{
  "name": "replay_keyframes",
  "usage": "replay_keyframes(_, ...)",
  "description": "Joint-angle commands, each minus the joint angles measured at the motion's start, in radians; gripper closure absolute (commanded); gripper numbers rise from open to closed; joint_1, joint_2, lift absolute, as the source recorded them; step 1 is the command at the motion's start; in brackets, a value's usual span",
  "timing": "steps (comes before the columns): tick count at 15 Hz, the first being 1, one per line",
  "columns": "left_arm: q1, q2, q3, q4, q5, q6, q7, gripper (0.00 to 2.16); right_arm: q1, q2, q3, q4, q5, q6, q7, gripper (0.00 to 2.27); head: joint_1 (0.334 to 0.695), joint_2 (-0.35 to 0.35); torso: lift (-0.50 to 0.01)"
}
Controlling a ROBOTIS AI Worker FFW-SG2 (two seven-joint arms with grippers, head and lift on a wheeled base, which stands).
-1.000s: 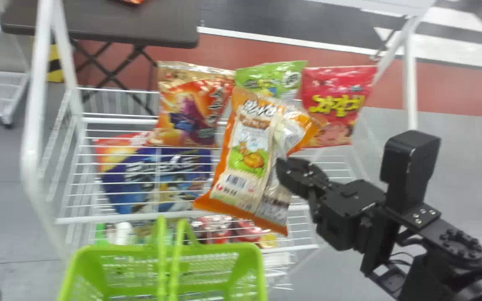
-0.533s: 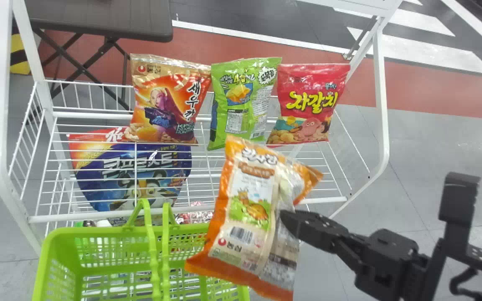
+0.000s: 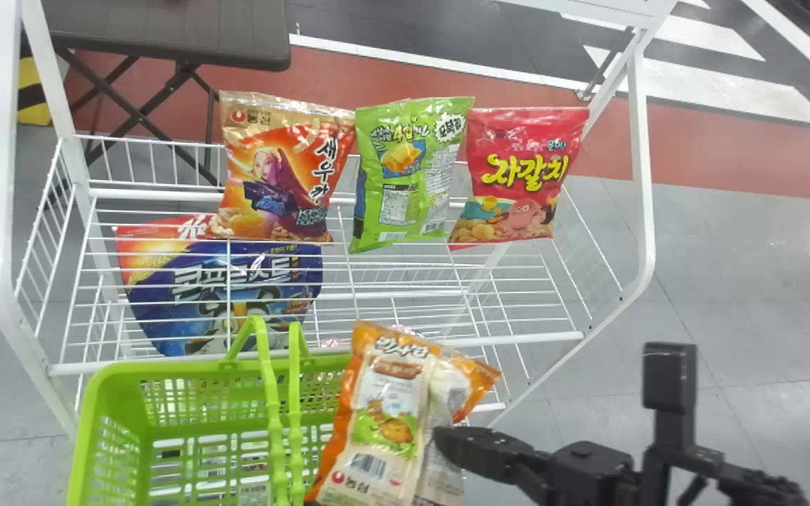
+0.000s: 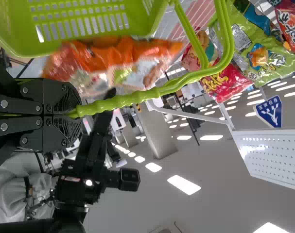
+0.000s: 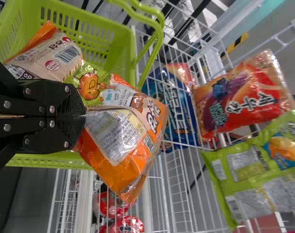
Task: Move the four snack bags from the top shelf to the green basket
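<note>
In the head view my right gripper (image 3: 447, 443) is shut on the side of an orange and beige snack bag (image 3: 387, 414), which hangs over the right side of the green basket (image 3: 113, 414). The right wrist view shows the gripper (image 5: 84, 116) pinching the bag (image 5: 123, 138), the basket (image 5: 106, 41) behind it. My left gripper (image 4: 79, 112) is shut on the basket's handle (image 4: 137, 97). On the top shelf stand three bags in a row: an orange-red one (image 3: 282, 169), a green one (image 3: 408, 172) and a red one (image 3: 524, 172).
The white wire rack (image 3: 440, 343) stands just beyond the basket, its posts rising left and right. A blue bag (image 3: 236, 295) lies on a lower level. Behind the rack is a dark folding table (image 3: 166, 35). Both basket handles stand upright near the held bag.
The right gripper has carried the orange and beige bag away from the rack, down toward the basket. The head view has also shifted, so the rack and shelf bags appear farther left.
</note>
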Motion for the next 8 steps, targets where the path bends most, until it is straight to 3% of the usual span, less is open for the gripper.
replay_keyframes(1,0.011,0.004,0.006,-0.022,0.008,0.0,-0.001,1.36,-0.002,0.002,0.114,0.025,0.055,-0.01,-0.015,2.11,0.695,-0.35,0.0)
replay_keyframes(6,0.011,0.01,0.005,-0.031,0.009,0.003,0.002,1.36,-0.021,0.002,0.352,0.076,0.171,-0.004,-0.086,2.07,0.695,-0.35,0.0)
replay_keyframes(7,0.01,0.012,0.005,-0.031,0.009,0.003,0.002,1.36,-0.038,0.002,0.372,0.097,0.187,0.018,-0.103,1.8,0.695,-0.35,0.0)
replay_keyframes(8,0.008,0.013,0.006,-0.031,0.009,0.006,0.002,1.36,-0.059,0.002,0.375,0.117,0.188,0.067,-0.103,1.34,0.695,-0.35,0.0)
